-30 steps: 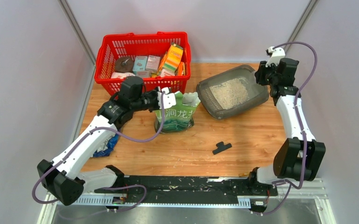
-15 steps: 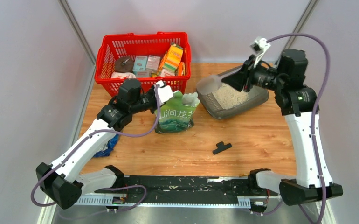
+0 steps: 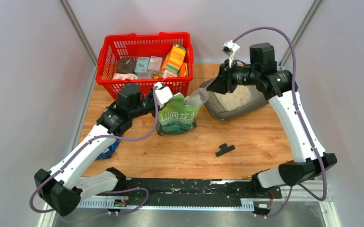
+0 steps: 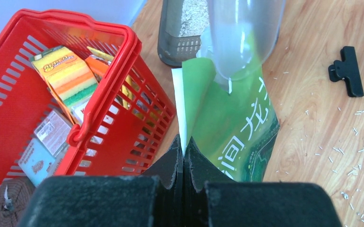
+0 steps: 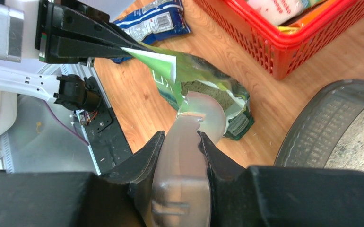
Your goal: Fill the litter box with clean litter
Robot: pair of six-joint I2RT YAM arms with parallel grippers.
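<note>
Wooden table (image 3: 265, 137), grey litter box (image 3: 239, 114) of pale clean litter (image 3: 237, 100); left pincer (image 4: 183, 146) clamped on pouch (image 3: 176, 120), right pincer (image 5: 180, 137) on scoop (image 5: 201, 113).

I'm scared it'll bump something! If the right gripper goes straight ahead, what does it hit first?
The right gripper holds a scoop aimed at the open top of the pouch, so the scoop would likely go in there first; depth is unclear.

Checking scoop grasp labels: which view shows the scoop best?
Right wrist: the translucent scoop fills the centre, handle clamped in the right gripper, bowl above the open green pouch. Left wrist crops the scoop to its bowl; top external shows it small and pale.
</note>
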